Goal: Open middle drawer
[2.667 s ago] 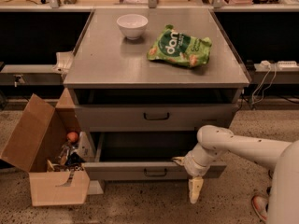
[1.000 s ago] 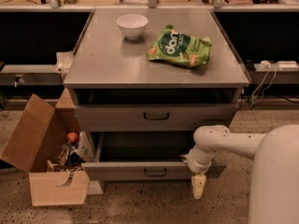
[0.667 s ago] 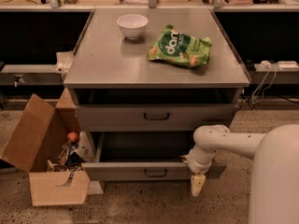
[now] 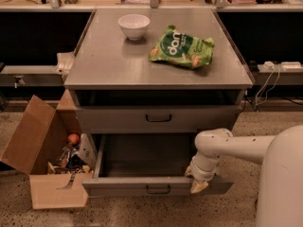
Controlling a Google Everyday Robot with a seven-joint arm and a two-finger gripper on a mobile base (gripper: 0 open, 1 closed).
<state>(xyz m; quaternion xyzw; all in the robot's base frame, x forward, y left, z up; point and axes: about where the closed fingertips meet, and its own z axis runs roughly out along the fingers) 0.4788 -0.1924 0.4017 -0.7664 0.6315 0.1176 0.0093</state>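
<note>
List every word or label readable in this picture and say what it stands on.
"don" in large white letters, on the green snack bag on the cabinet top.
Smaller print on that bag: too blurred to read.
No text on the tool, at the open drawer's front edge.

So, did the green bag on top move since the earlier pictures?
No. The green bag still lies right of the white bowl; the claw is at the front of the pulled-out drawer.
</note>
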